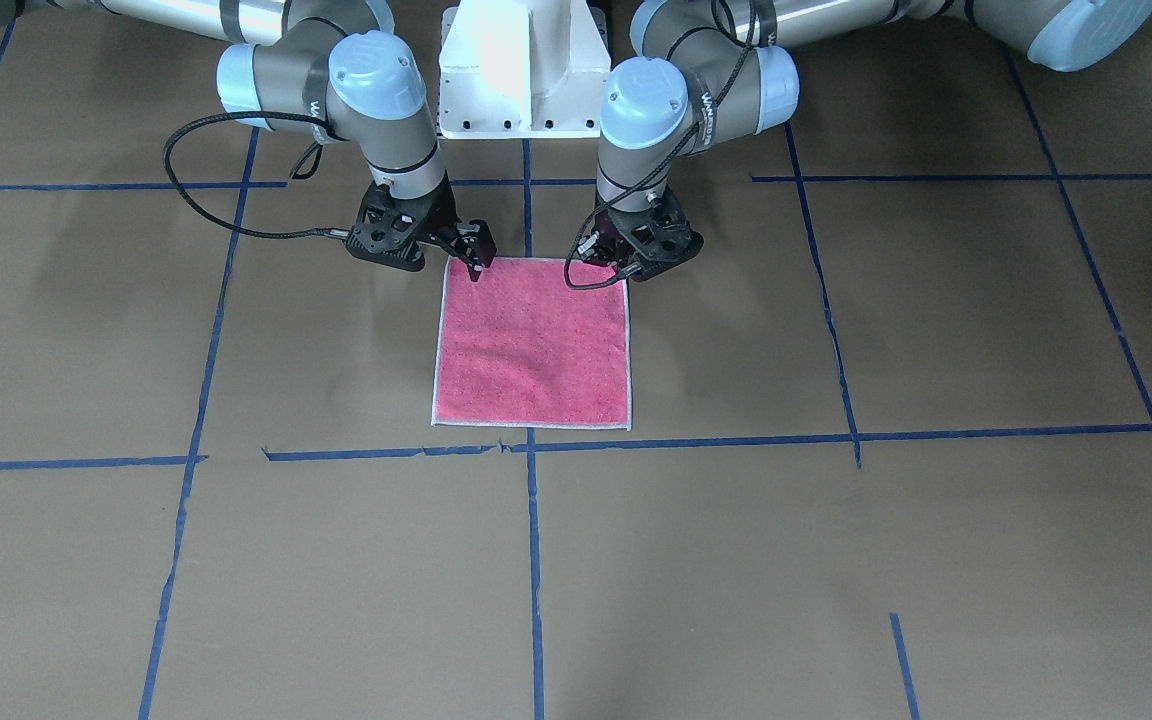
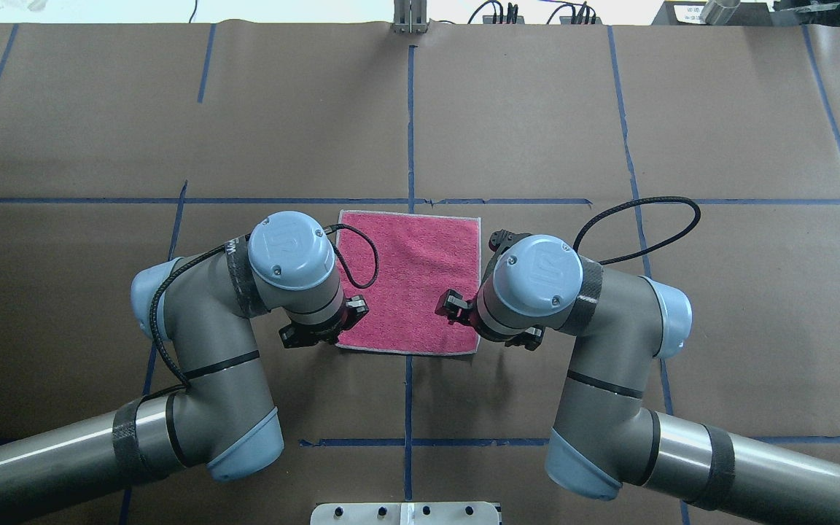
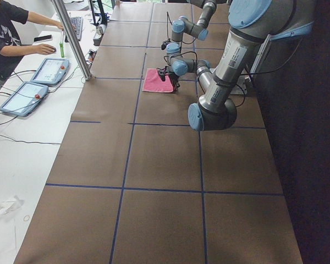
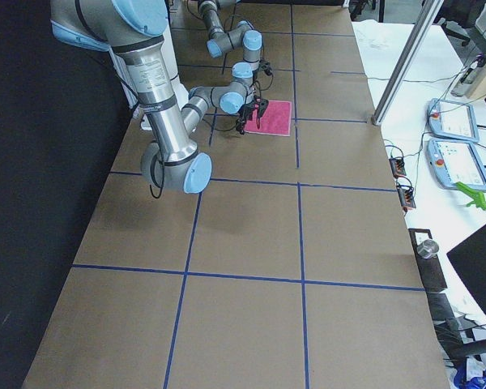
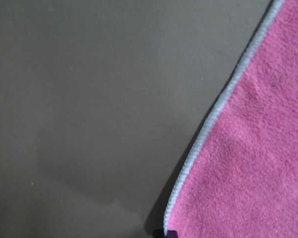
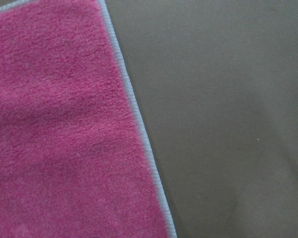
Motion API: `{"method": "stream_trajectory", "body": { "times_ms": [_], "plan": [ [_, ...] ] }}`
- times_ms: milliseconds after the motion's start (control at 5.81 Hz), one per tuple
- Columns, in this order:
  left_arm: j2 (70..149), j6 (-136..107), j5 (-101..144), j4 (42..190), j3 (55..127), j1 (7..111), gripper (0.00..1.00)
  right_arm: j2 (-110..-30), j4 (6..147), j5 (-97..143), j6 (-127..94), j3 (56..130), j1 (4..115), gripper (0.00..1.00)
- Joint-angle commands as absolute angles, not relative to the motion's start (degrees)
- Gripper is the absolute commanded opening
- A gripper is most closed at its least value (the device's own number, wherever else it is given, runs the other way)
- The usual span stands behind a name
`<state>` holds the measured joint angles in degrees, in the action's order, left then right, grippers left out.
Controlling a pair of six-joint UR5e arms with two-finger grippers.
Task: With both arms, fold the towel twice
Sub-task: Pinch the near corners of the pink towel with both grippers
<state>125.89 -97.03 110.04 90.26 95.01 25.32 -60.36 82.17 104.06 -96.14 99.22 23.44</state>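
Across from the robot, the small square pink terry towel [image 1: 531, 345] lies flat on the brown blue-taped table [image 1: 786, 560] — zero folds done, both still to do. The black left gripper [image 1: 608, 262] and black right gripper [image 1: 476, 262] sit at its robot-side corners. Overhead agrees, and the right one is wide open; the left one is shut, but I can't tell whether it grips. The wrist views show the pale border and pink cloth.

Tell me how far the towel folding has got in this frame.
Done: nothing folded yet; the towel lies flat and spread out, pink face up. In hand: the left claw and right claw sit at its two corners nearest the robot; the right is open and holds nothing; the left is shut, but whether it has gripped the cloth, I cannot tell. Left: both folds.
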Motion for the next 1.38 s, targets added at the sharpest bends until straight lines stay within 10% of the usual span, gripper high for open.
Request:
{"method": "stream_trajectory", "body": {
  "times_ms": [0,517,1206],
  "plan": [
    [126.03,-97.03,110.04,90.18,95.01,25.40,0.07,-60.47,82.09,104.06,-99.13,99.23,22.16,1.00],
    [126.04,-96.94,110.13,90.18,95.01,25.40,0.07,-60.82,82.00,103.80,-99.06,98.88,21.36,0.97],
    [126.04,-96.07,110.13,90.18,94.92,25.40,0.07,-60.47,82.00,103.89,-99.14,99.14,21.88,0.27]
  ]
}}
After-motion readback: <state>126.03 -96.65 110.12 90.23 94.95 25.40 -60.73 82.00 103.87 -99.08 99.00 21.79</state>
